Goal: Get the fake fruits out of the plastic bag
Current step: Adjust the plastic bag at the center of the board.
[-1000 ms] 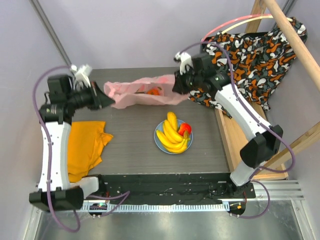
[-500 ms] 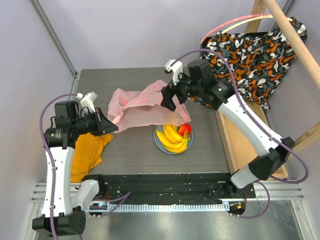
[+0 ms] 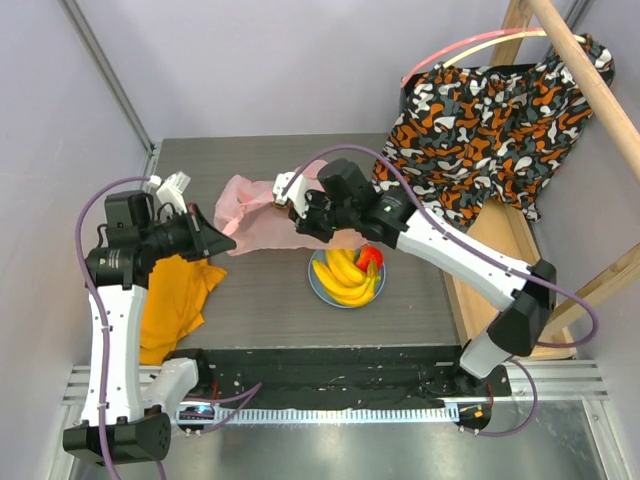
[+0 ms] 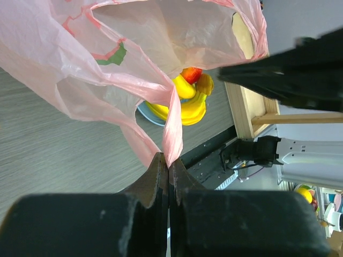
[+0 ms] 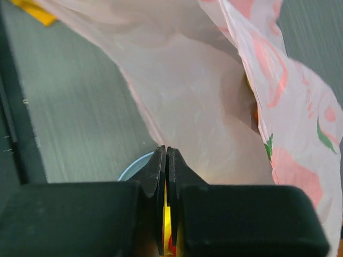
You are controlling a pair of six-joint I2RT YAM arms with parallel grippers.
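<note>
The pink plastic bag (image 3: 262, 215) hangs crumpled between my two grippers, left of the plate. My left gripper (image 3: 227, 240) is shut on a twisted strip of the bag (image 4: 171, 126), seen pinched at the fingertips (image 4: 169, 160). My right gripper (image 3: 290, 207) reaches in from the right; its jaws (image 5: 166, 152) are closed at the lower edge of the bag (image 5: 203, 96). A yellow banana bunch (image 3: 345, 272) and a red fruit (image 3: 371, 257) lie on the light-blue plate (image 3: 318, 287). The banana bunch (image 4: 188, 101) also shows below the bag. An orange sliver (image 5: 256, 114) shows behind a bag fold.
An orange cloth (image 3: 175, 295) lies at the table's left edge under my left arm. Patterned fabric (image 3: 490, 110) hangs off a wooden pole (image 3: 590, 70) at the back right. A wooden frame (image 3: 465, 280) borders the right side. A black rail (image 3: 330, 365) runs along the near edge.
My right gripper swung from the back right to the left and nearer, opened, then closed on the bag again. The bag dropped and bunched leftward. My left arm pulled nearer, still gripping.
</note>
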